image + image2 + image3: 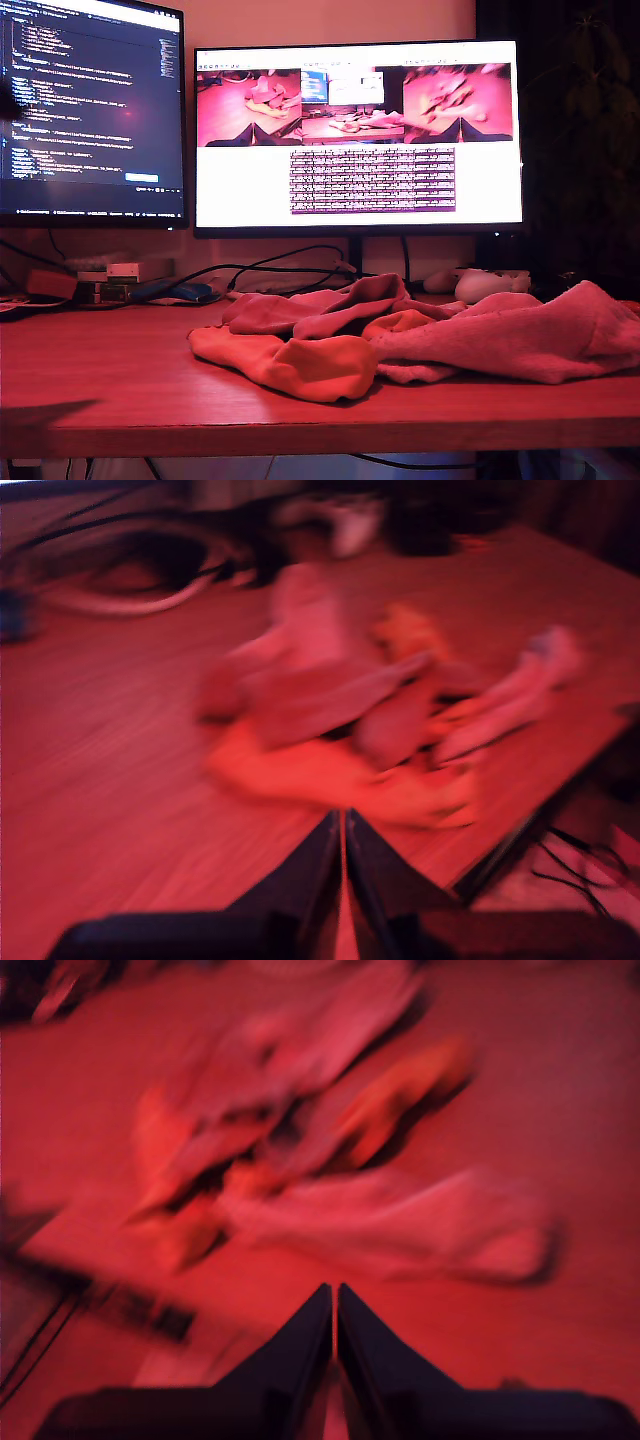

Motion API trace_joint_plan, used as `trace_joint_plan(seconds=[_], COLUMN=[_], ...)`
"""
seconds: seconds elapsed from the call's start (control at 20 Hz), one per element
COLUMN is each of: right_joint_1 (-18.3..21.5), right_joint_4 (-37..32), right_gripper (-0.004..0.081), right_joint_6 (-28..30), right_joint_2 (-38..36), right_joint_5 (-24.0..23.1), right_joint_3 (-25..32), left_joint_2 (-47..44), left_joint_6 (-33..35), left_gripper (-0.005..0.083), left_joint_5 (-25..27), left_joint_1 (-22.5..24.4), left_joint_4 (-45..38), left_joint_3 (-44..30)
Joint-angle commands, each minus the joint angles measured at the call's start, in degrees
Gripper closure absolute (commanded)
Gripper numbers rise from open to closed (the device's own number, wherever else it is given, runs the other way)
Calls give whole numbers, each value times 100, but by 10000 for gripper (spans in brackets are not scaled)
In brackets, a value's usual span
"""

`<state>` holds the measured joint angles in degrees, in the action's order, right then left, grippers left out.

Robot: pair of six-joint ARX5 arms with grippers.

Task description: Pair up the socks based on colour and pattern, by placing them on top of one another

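Socks (420, 335) in one tangled heap on table (100, 380), centre to right in the exterior view, near its front edge. My first gripper (343, 825) and my second gripper (334, 1295): jaws pressed together, empty, clear of heap.

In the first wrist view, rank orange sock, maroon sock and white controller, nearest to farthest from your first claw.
1. Orange sock, just ahead of my first claw.
2. Maroon sock, directly behind the orange one.
3. White controller, well beyond both, farthest back.
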<state>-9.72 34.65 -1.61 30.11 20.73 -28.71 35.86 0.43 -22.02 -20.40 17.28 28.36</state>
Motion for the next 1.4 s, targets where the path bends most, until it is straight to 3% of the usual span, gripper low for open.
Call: trace_joint_plan(seconds=[0.0, 0.1, 0.3, 0.4, 0.45, 0.55, 0.6, 0.7, 0.8, 1.05, 1.35], right_joint_1=[-131, -310, -605, -675, -680, -678, -678, -678, -678, -678, -678], right_joint_4=[-48, -46, -105, -142, -142, -157, -162, -175, -201, -227, -299], right_gripper=[780, 780, 780, 780, 780, 780, 780, 780, 780, 780, 780], right_joint_6=[26, 170, 435, 472, 474, 485, 487, 487, 487, 490, 490], right_joint_2=[162, 393, 754, 857, 885, 927, 938, 938, 938, 938, 938], right_joint_5=[85, 144, 142, 138, 140, 140, 138, 138, 140, 138, 136], right_joint_3=[-214, -284, -350, -354, -354, -354, -354, -354, -354, -354, -354], left_joint_2=[356, 837, 1947, 2529, 2848, 3451, 3764, 4328, 4883, 5923, 6712], left_joint_6=[181, 321, 1220, 2538, 2667, 3777, 3777, 4527, 4660, 5191, 5635], left_gripper=[797, 797, 797, 797, 797, 796, 771, 663, 566, 419, 411], left_joint_5=[-15, 11, 107, 111, 138, 317, 396, 494, 540, 686, 909], left_joint_1=[-258, -579, -992, -1117, -1147, -1147, -1150, -1147, -1150, -1154, -1213], left_joint_4=[-415, -874, -1856, -2127, -2184, -2177, -2162, -2164, -2164, -2159, -2164], left_joint_3=[-79, -46, 164, 378, 514, 828, 1003, 1362, 1738, 2422, 2673])
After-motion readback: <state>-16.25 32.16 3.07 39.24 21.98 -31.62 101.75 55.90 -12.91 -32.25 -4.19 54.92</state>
